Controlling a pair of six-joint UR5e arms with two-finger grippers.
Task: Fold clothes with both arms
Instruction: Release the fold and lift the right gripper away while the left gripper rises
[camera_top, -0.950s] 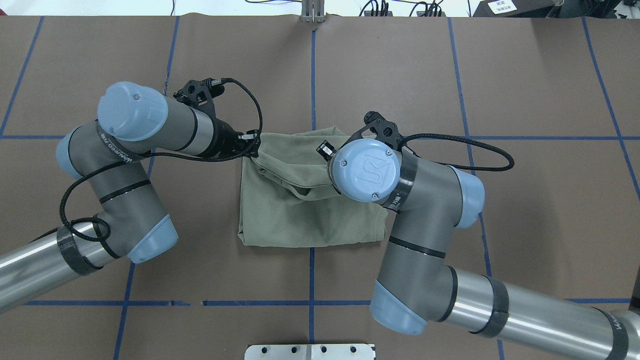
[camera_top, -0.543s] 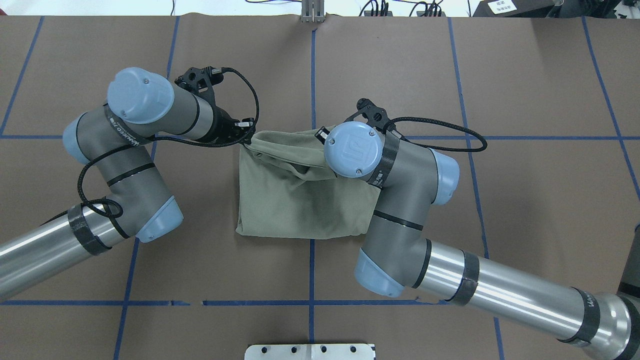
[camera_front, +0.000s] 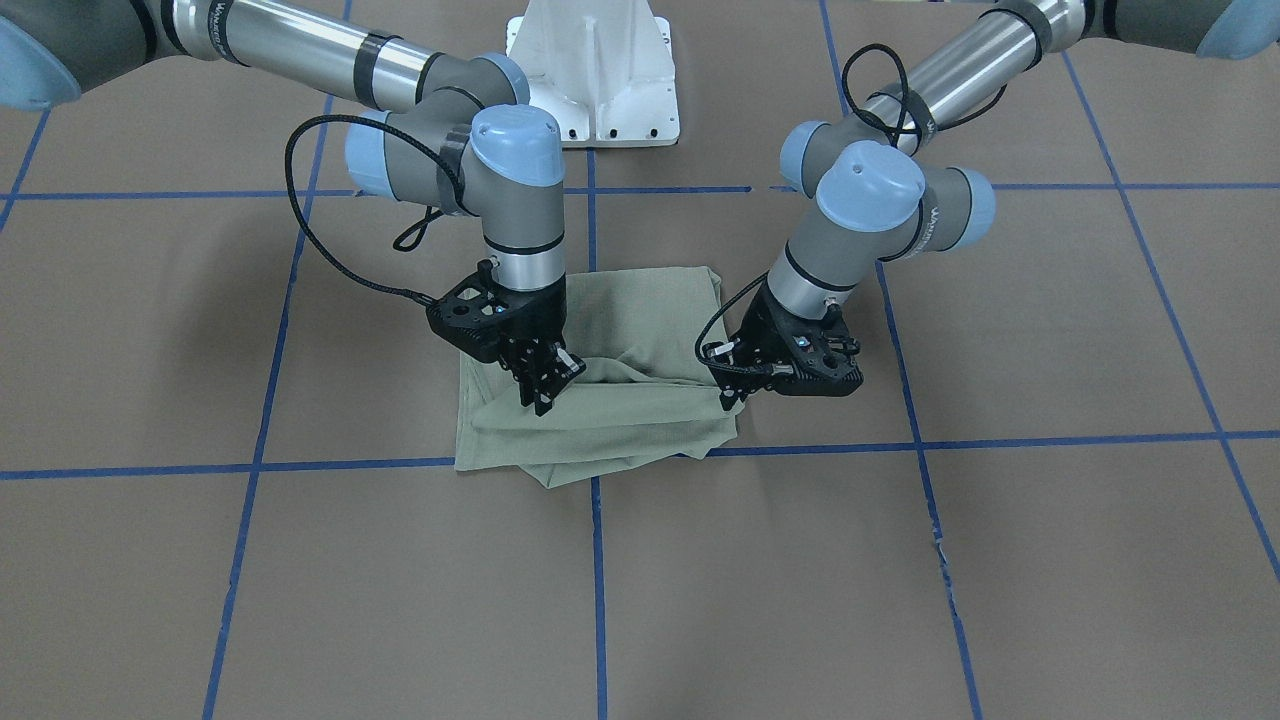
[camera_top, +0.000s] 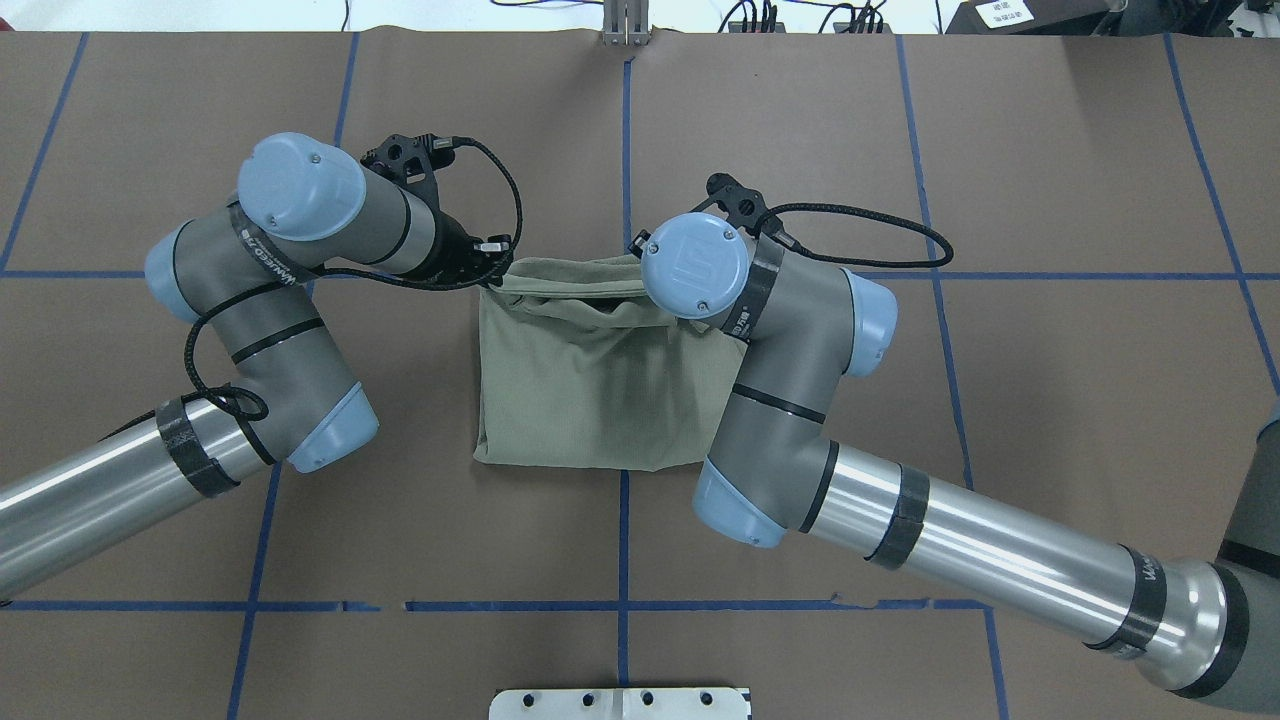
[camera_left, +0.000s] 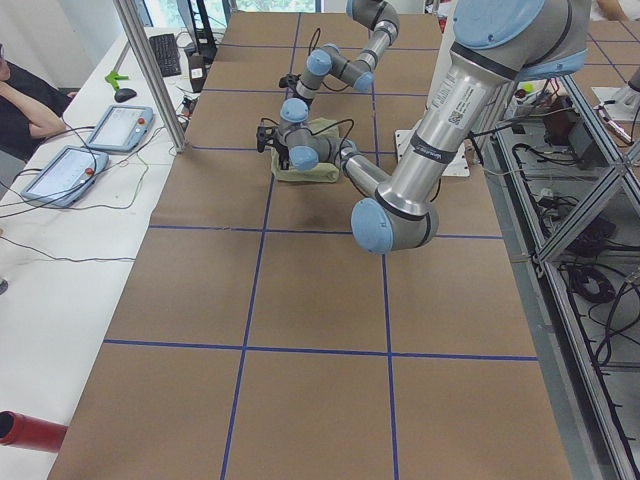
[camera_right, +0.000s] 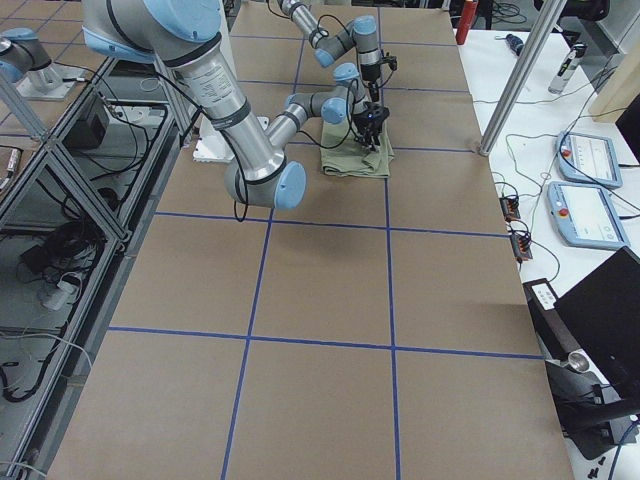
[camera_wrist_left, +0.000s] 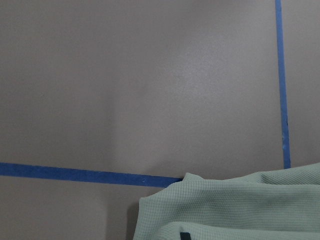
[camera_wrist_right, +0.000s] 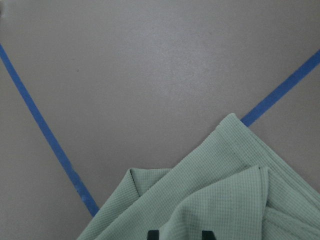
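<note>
Item: shirt (camera_top: 600, 390), pale sage-green, folded to a rough rectangle at the centre of the brown table (camera_top: 1050, 150), with its upper edge on the horizontal blue tape line (camera_top: 1100, 276); a second ago the lifted fold hung over mid-garment, and it now lies at the top edge. Tools: left gripper (camera_top: 492, 280) pinched tight on the shirt's upper-left corner, right gripper (camera_front: 545, 392) opening at the gathered fold at the other end, both moved up-frame since then. Markings: white lettering on the black arm strap (camera_top: 262, 262), too small to read; an embossed logo on the right wrist cap (camera_top: 694, 264).
</note>
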